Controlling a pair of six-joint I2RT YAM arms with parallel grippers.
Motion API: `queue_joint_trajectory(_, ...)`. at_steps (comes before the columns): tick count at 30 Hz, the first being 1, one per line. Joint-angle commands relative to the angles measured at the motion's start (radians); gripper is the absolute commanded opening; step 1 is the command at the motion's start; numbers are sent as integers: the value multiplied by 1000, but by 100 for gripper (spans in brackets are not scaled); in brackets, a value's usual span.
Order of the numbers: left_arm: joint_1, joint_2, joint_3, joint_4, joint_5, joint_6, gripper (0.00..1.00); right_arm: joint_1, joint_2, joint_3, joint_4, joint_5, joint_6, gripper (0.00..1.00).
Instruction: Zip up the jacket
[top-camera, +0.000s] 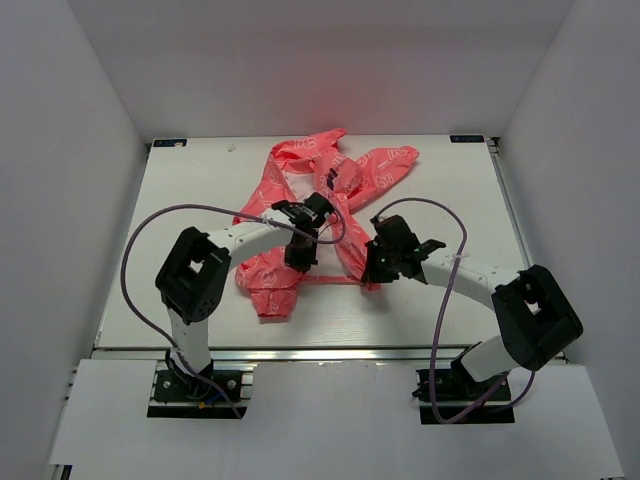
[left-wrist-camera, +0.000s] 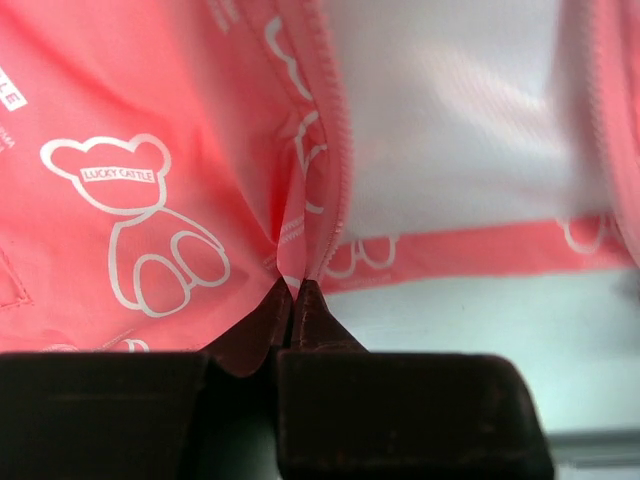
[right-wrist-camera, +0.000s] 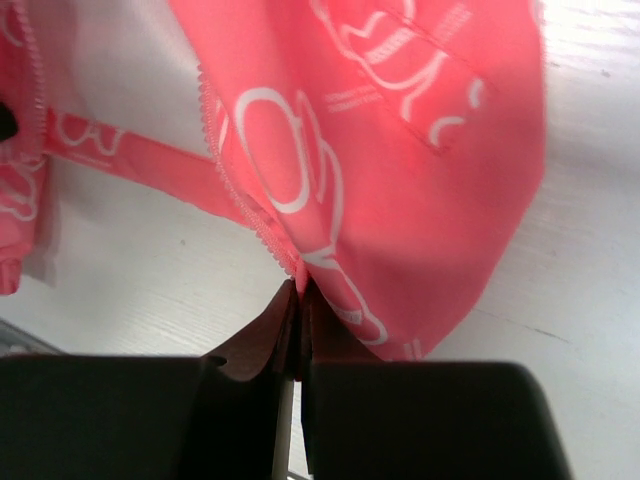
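Where the two arms meet near the middle of the white table, a coral-pink jacket printed with white bear outlines lies crumpled and unzipped. Its upper part is spread toward the far edge and a bunched fold lies near the left arm.

The left pincer is clamped on the bottom of one front edge. In the left wrist view its tips are pressed together on the fabric, just below a line of zipper teeth, with white lining to the right. The right pincer is likewise closed on the other front edge. In the right wrist view its tips pinch the cloth where the teeth end.

A thin pink band runs between the two pincers.

Bare tabletop shows to the left, to the right and along the near strip. White walls enclose the table's left, right and far sides. The jacket's top reaches close to the far edge.
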Motion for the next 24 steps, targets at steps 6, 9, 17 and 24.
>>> queue_joint_trajectory(6, 17, -191, -64, 111, 158, 60, 0, -17, -33, 0, 215, -253, -65, 0)
queue_joint_trajectory(9, 34, -270, -98, 230, 230, 54, 0, -43, -32, 24, 272, -358, -55, 0)
queue_joint_trajectory(17, 83, -456, -235, 517, 289, 17, 0, -112, -53, 33, 646, -624, 39, 0)
queue_joint_trajectory(24, 96, -427, -212, 582, 305, 14, 0, -114, -79, 148, 683, -613, 34, 0)
